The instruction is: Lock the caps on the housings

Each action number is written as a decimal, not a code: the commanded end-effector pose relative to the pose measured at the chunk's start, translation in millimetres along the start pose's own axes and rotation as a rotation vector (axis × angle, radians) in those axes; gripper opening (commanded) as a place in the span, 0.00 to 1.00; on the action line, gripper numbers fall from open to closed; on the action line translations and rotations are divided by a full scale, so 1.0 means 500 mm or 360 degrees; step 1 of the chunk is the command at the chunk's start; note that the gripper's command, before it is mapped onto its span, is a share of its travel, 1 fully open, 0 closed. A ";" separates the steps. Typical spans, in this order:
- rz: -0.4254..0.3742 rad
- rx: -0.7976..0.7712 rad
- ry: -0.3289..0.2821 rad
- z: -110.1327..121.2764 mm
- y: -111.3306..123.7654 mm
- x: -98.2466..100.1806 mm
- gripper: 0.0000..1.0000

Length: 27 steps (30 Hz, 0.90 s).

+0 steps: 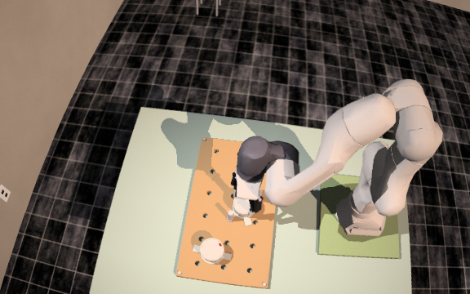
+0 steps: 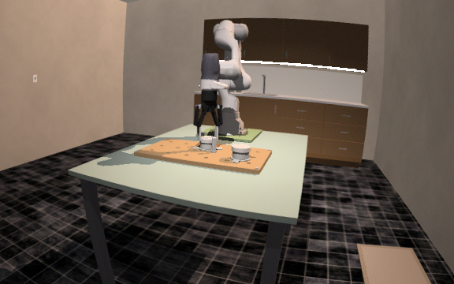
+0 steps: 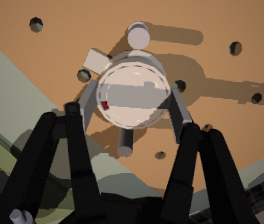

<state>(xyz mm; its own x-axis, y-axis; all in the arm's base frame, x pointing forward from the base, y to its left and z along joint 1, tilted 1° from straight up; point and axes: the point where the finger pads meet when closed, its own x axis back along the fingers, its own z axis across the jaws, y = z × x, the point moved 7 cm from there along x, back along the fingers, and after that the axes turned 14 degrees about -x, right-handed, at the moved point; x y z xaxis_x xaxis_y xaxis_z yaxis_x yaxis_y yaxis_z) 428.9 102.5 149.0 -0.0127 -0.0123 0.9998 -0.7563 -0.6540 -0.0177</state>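
Note:
Two white round housings with caps stand upright on an orange pegboard (image 1: pixel 227 212). My gripper (image 3: pixel 133 94) comes straight down over the far housing and is shut on its cap (image 3: pixel 132 95), one finger on each side; the cap has a small red mark near its left edge. In the exterior view the gripper (image 2: pixel 208 136) sits over this housing (image 2: pixel 207 144). In the top view the arm hides most of it (image 1: pixel 241 212). The near housing (image 1: pixel 213 250) stands free, with a red dot on its cap, and shows in the exterior view (image 2: pixel 240 152).
The pegboard has several dark holes and lies on a pale green table (image 2: pixel 227 177). The robot base stands on a green mat (image 1: pixel 359 229) at the table's right side. Small side tabs stick out from each housing's base.

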 end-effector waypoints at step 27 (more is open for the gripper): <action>-0.0008 0.0001 -0.0001 -0.005 0.003 -0.004 0.78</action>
<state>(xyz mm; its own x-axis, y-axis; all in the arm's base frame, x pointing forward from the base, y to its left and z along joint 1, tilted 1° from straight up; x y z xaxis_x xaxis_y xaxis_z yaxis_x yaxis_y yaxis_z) 427.4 102.6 147.9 -0.0101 -0.0117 0.9999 -0.7558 -0.6546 -0.0153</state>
